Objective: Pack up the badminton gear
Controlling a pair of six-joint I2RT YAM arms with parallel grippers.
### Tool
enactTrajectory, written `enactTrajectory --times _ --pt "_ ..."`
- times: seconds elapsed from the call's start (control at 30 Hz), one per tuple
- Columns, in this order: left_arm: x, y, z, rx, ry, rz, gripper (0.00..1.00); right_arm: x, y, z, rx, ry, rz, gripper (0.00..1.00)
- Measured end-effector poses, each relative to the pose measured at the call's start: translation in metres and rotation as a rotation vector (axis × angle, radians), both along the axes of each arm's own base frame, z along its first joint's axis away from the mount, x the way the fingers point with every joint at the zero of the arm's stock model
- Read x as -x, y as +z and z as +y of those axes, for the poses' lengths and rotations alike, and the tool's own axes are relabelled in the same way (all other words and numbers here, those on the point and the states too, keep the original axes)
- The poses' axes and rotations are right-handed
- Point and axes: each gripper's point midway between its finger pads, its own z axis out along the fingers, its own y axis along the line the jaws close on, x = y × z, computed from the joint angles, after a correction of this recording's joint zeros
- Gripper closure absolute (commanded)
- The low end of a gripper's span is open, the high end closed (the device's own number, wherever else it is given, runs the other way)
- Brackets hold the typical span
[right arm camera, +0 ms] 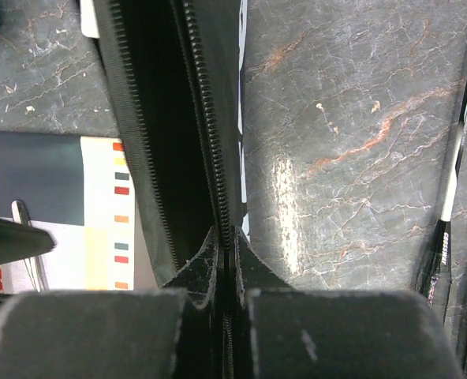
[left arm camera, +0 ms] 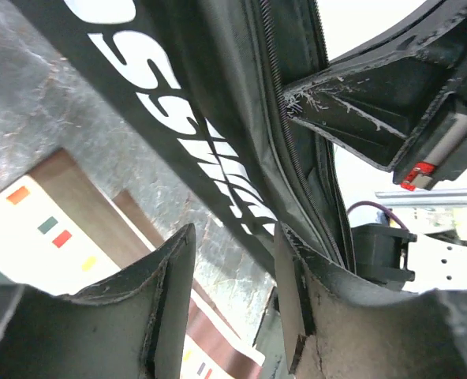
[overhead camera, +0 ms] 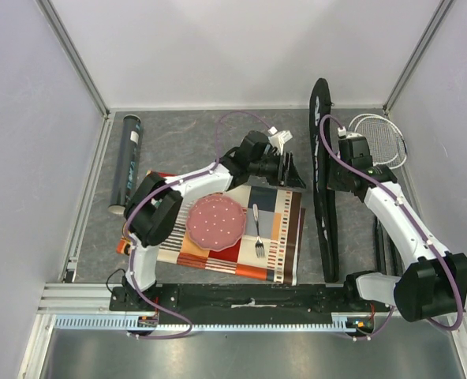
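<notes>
The mottled grey table (overhead camera: 186, 134) carries the long black bag (overhead camera: 328, 229), running front to back right of centre, its toothed zip edge clamped between the right gripper's (right arm camera: 226, 246) fingers. A patchwork mat (overhead camera: 282, 237) crowds the bag's left side, where the left gripper (overhead camera: 294, 170) hangs with fingers apart. The thin-framed rackets (overhead camera: 381, 138) lie to its right and the dark round tube (overhead camera: 128, 162) far left. A pink dotted plate (overhead camera: 216, 219) and a fork (overhead camera: 258, 233) sit on the mat.

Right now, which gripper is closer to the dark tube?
Left. The left gripper sits mid-table, open beside the racket bag; the right gripper is farther from the tube, clamped on the bag's zipper edge.
</notes>
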Motion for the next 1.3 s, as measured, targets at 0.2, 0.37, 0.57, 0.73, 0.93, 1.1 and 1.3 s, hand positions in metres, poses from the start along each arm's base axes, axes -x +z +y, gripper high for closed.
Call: enactTrajectory --times 0.2,0.37,0.57,0.73,0.93,1.1,1.3 --pt "-0.004 0.025 0.013 -0.085 0.064 -0.077 0.29 -0.001 0.001 0.002 -0.014 0.001 -0.007 1.00" --pt "-0.008 0.033 -0.013 -0.098 0.080 -0.105 0.39 -0.002 0.005 0.007 -0.044 0.001 -0.029 1.00" --pt "-0.021 0.013 -0.033 -0.202 0.149 -0.112 0.35 0.002 0.007 0.007 -0.075 -0.012 -0.038 1.00" --pt "-0.025 -0.003 -0.023 -0.310 0.221 -0.125 0.32 0.002 0.003 0.001 -0.116 -0.041 -0.035 1.00" --pt "-0.020 -0.017 -0.009 -0.402 0.252 -0.137 0.28 0.001 -0.001 0.001 -0.172 -0.049 -0.031 1.00" --pt "-0.026 -0.013 -0.019 -0.404 0.247 -0.134 0.46 0.001 0.002 0.008 -0.215 -0.035 -0.037 1.00" --pt "-0.041 -0.015 -0.038 -0.388 0.250 -0.148 0.44 0.003 0.004 0.009 -0.248 -0.036 -0.040 1.00"
